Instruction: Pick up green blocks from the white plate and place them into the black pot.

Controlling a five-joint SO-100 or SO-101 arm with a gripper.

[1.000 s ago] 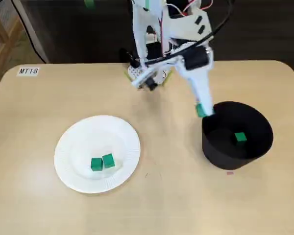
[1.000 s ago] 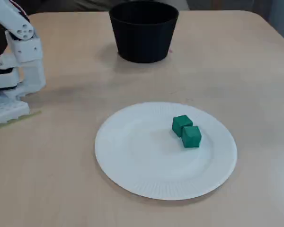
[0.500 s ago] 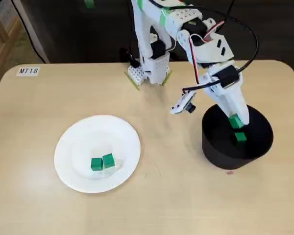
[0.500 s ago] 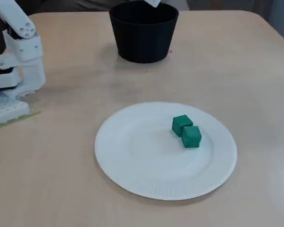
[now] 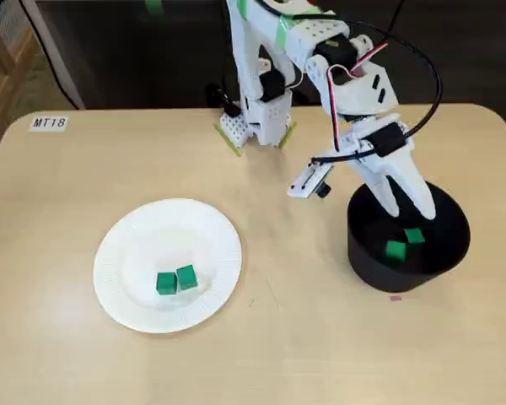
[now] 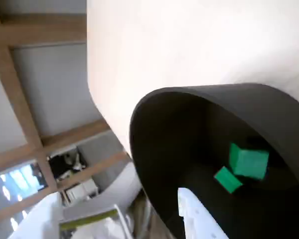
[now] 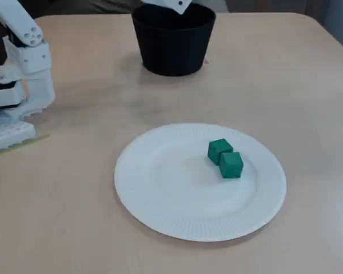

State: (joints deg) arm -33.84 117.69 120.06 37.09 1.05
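In a fixed view the black pot (image 5: 364,256) stands at the table's right, with two green blocks (image 5: 395,250) (image 5: 414,236) lying on its floor. My gripper (image 5: 410,211) hangs over the pot's mouth, open, with nothing between its white fingers. The wrist view looks down into the pot (image 6: 214,90) and shows both blocks (image 6: 248,162) (image 6: 227,179) past one fingertip (image 6: 195,219). On the white plate (image 5: 143,245) at the left two more green blocks (image 5: 166,283) (image 5: 185,277) touch each other. Another fixed view shows that plate (image 7: 171,182), its blocks (image 7: 219,150) (image 7: 231,164) and the pot (image 7: 173,48).
The arm's white base (image 5: 255,126) is clamped at the table's far edge, and appears at the left in another fixed view (image 7: 14,108). A label reading MT18 (image 5: 49,122) sits in the far left corner. A small pink mark (image 5: 395,297) lies in front of the pot.
The gripper swung over the pot with a green block, then opened. That block now lies on the pot's floor beside the one that was there before.
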